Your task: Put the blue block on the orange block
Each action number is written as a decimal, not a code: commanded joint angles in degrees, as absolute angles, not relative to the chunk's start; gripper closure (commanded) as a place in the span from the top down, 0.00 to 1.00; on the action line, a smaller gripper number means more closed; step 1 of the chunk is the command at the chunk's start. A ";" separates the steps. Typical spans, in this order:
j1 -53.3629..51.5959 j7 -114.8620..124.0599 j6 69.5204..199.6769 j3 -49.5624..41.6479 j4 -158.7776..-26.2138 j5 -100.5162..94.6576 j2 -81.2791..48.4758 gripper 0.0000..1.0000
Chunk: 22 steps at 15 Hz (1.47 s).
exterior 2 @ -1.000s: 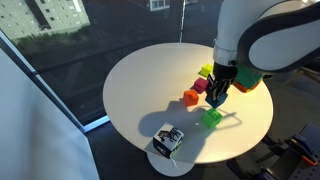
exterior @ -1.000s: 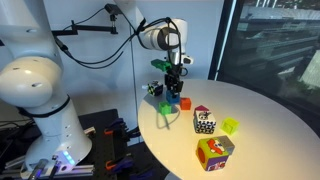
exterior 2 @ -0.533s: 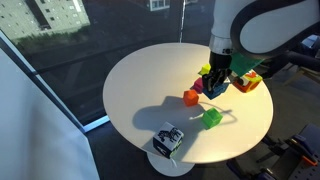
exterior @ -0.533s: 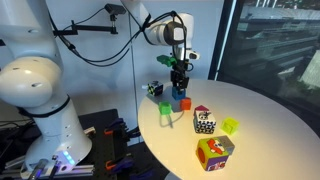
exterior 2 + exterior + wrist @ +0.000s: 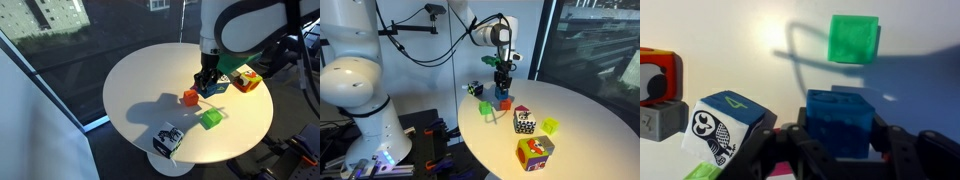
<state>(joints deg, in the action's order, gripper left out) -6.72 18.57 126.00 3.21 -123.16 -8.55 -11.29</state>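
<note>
My gripper is shut on the blue block, a small plain cube that fills the gap between the black fingers. In both exterior views the blue block hangs well above the round white table under the gripper. The orange block rests on the table close beside and below it. The wrist view does not show the orange block clearly.
A green cube lies nearby. A small patterned cube sits at the table's edge. A checkered cube, a yellow-green piece and a big picture cube stand further off. An owl-patterned cube is beside the fingers.
The gripper has carried the blue block away from the green cube and over toward the orange block. Its jaws have stayed shut on the block.
</note>
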 commanded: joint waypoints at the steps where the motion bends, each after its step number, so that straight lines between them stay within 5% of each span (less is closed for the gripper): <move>1: -7.62 20.27 122.32 2.84 -117.91 -9.72 -14.61 0.32; 22: -9.18 18.89 118.70 2.38 -107.11 -8.60 -24.24 0.32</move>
<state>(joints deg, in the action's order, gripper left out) -8.35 18.74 119.96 3.02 -109.32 -8.55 -23.12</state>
